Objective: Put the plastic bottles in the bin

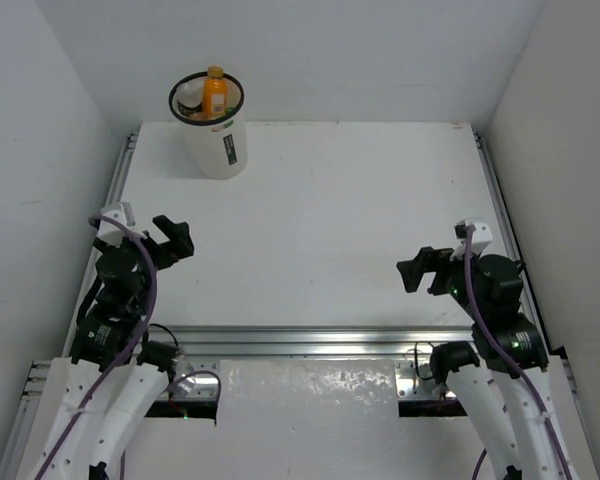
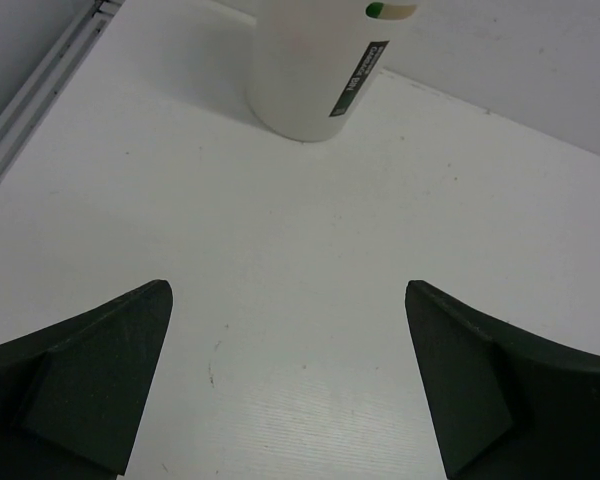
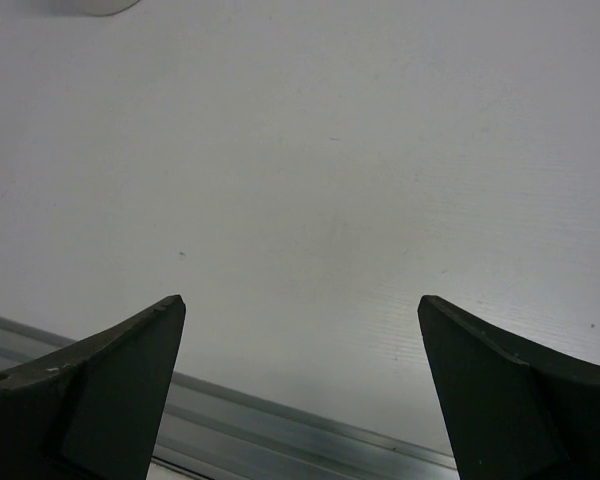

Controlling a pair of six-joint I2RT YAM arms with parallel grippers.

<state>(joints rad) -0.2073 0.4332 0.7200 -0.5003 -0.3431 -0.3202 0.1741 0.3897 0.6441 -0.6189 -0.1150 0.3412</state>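
Tabletop [image 1: 320,220], white and flat, is carrying the tall white translucent cylindrical bin with the black rim [image 1: 220,150] at its far left corner. We are holding both arms near the front edge, the left gripper [image 1: 178,238] and the right gripper [image 1: 412,270] each spread wide and gripping nothing. One small orange capped plastic bottle [image 1: 214,95] is standing upright inside the bin, its top poking above the rim. We are seeing no bottle outside it, so we are judging the loading finished; the next move is calling only for parking the arms.
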